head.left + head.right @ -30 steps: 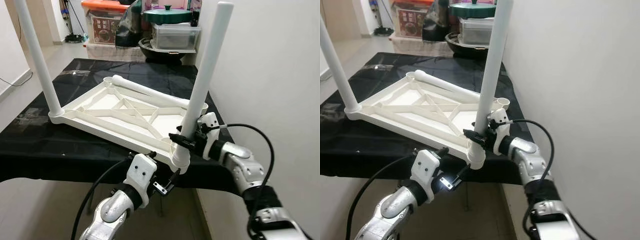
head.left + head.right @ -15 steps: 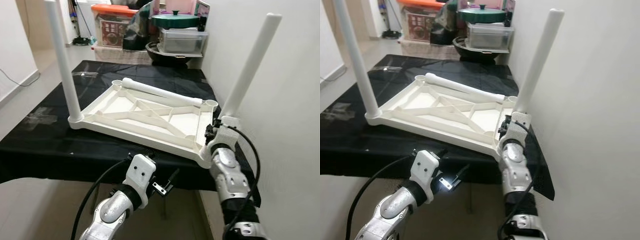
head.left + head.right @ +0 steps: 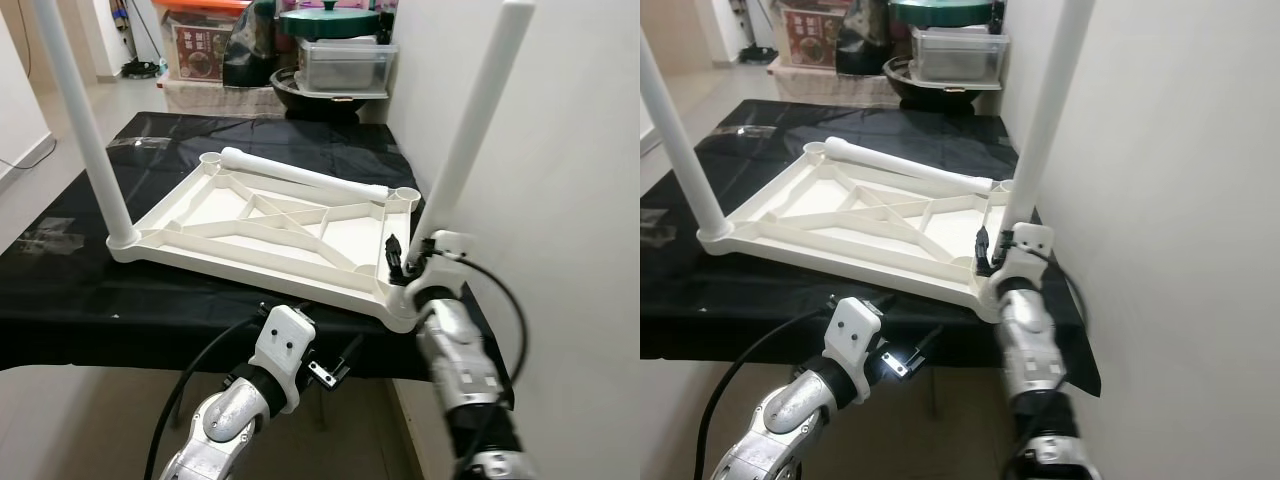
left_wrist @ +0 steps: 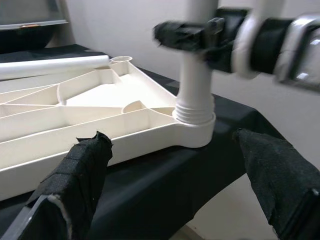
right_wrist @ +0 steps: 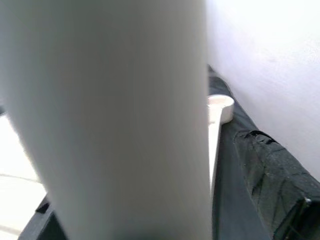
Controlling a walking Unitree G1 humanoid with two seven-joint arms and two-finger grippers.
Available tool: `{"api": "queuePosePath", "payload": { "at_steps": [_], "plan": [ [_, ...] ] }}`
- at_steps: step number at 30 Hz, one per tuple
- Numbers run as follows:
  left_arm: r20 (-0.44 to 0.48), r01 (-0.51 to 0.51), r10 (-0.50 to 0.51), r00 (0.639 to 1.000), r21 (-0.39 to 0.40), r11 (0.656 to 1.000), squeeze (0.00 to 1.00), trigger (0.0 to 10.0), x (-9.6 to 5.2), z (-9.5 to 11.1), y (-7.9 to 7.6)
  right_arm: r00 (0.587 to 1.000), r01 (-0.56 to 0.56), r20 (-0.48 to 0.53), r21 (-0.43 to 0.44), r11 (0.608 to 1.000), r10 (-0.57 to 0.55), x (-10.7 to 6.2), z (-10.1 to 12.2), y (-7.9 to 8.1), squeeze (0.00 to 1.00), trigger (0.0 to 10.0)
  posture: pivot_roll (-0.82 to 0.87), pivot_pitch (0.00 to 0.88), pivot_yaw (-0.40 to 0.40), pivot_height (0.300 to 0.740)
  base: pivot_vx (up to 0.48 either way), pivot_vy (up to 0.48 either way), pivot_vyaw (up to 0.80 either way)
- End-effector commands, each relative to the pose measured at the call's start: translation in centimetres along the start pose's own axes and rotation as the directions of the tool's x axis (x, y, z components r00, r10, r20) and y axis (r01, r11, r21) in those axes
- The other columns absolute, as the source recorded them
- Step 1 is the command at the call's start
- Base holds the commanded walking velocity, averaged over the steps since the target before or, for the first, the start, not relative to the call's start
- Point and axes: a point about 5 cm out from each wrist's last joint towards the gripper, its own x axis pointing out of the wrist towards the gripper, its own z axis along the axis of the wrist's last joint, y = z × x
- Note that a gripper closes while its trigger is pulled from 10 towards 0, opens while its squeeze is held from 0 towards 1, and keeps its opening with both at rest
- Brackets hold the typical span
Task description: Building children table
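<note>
At lower right, right gripper point(image 3: 398, 262) is open around corner leg point(image 3: 465, 130) beside wall point(image 3: 570, 200); left gripper point(image 4: 170, 175) hangs released below table's edge.

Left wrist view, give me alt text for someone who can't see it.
The right gripper is open around a white table leg standing in the corner socket of an upside-down white tabletop on black cloth. The left gripper's open black fingers frame the scene.

You see the near-left leg point(image 3: 85, 130) cut off at the frame's top, and the right gripper point(image 3: 405, 258) blurred, its fingers open.
</note>
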Motion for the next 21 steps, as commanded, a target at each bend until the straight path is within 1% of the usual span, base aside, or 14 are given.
{"api": "queuePosePath", "payload": {
  "at_steps": [1,2,3,4,5,6,8,9,10,12,13,16,17,21],
  "plan": [
    [-0.011,0.012,-0.012,1.0,-0.012,1.0,0.0,10.0,0.1,-0.4,-0.2,0.999,-0.046,-0.004,0.035,0.998,0.046,0.1,0.0,0.0,0.0,10.0,0.14,0.0,-0.074,0.74,0.0,0.0,0.0],
    [-0.011,0.012,-0.012,1.0,-0.012,1.0,0.0,10.0,0.1,-0.4,-0.2,0.999,-0.046,-0.004,0.035,0.998,0.046,0.1,0.0,0.0,0.0,10.0,0.14,0.0,-0.074,0.74,0.0,0.0,0.0],
    [-0.011,0.013,-0.013,1.0,-0.012,1.0,0.0,10.0,0.2,-0.4,-0.2,0.984,-0.174,-0.03,0.07,0.982,0.176,0.0,0.2,0.2,0.0,10.0,0.14,0.0,-0.076,0.74,0.0,0.0,0.0],
    [-0.01,0.014,-0.014,1.0,-0.012,1.0,0.0,10.0,0.2,-0.4,-0.2,0.94,-0.33,-0.061,0.081,0.94,0.335,-0.4,0.3,0.5,0.0,10.0,0.15,0.0,-0.076,0.74,0.0,0.0,0.0],
    [-0.01,0.014,-0.014,1.0,-0.012,1.0,0.0,10.0,0.2,-0.4,-0.2,0.94,-0.33,-0.061,0.081,0.94,0.335,-0.4,0.3,0.5,0.0,10.0,0.15,0.0,-0.076,0.74,0.0,0.0,0.0],
    [-0.01,0.015,-0.015,1.0,-0.011,1.0,0.0,10.0,0.2,-0.4,-0.2,0.881,-0.457,-0.096,0.088,0.885,0.464,-0.8,0.4,0.8,0.0,10.0,0.15,0.0,-0.079,0.74,0.0,0.0,0.0],
    [-0.01,0.015,-0.015,1.0,-0.011,1.0,0.0,10.0,0.2,-0.4,-0.2,0.881,-0.457,-0.096,0.088,0.885,0.464,-0.8,0.4,0.8,0.0,10.0,0.15,0.0,-0.079,0.74,0.0,0.0,0.0],
    [-0.009,0.015,-0.015,1.0,-0.009,1.0,0.0,10.0,0.3,-0.4,-0.2,0.822,-0.549,-0.121,0.09,0.831,0.556,-1.1,0.4,1.1,0.0,10.0,0.15,0.0,-0.079,0.74,0.0,0.0,0.0],
    [-0.008,0.015,-0.015,1.0,-0.007,1.0,0.0,10.0,0.3,-0.4,-0.2,0.747,-0.641,-0.165,0.08,0.764,0.644,-1.4,0.2,1.5,0.0,10.0,0.16,0.0,-0.081,0.74,0.0,0.0,0.0],
    [-0.007,0.015,-0.015,1.0,-0.005,1.0,0.0,10.0,0.3,-0.4,-0.2,0.645,-0.737,-0.221,0.073,0.672,0.732,-1.8,-0.2,1.9,0.0,10.0,0.16,0.0,-0.085,0.74,0.0,0.0,0.0],
    [-0.007,0.015,-0.015,1.0,-0.005,1.0,0.0,10.0,0.3,-0.4,-0.2,0.645,-0.737,-0.221,0.073,0.672,0.732,-1.8,-0.2,1.9,0.0,10.0,0.16,0.0,-0.085,0.74,0.0,0.0,0.0],
    [-0.008,0.015,-0.015,1.0,-0.003,1.0,0.0,10.0,0.3,-0.4,-0.2,0.568,-0.793,-0.274,0.07,0.605,0.776,-1.6,-0.5,2.1,0.0,10.0,0.17,0.0,-0.088,0.74,0.0,0.0,0.0],
    [-0.008,0.015,-0.015,1.0,-0.003,1.0,0.0,10.0,0.3,-0.4,-0.2,0.568,-0.793,-0.274,0.07,0.605,0.776,-1.6,-0.5,2.1,0.0,10.0,0.17,0.0,-0.088,0.74,0.0,0.0,0.0],
    [-0.008,0.018,-0.018,1.0,-0.002,1.0,0.0,10.0,0.3,-0.5,-0.2,0.498,-0.837,-0.316,0.069,0.543,0.807,-1.0,-0.5,2.7,0.0,10.0,0.17,0.0,-0.096,0.74,0.0,0.0,0.0]
  ]
}}
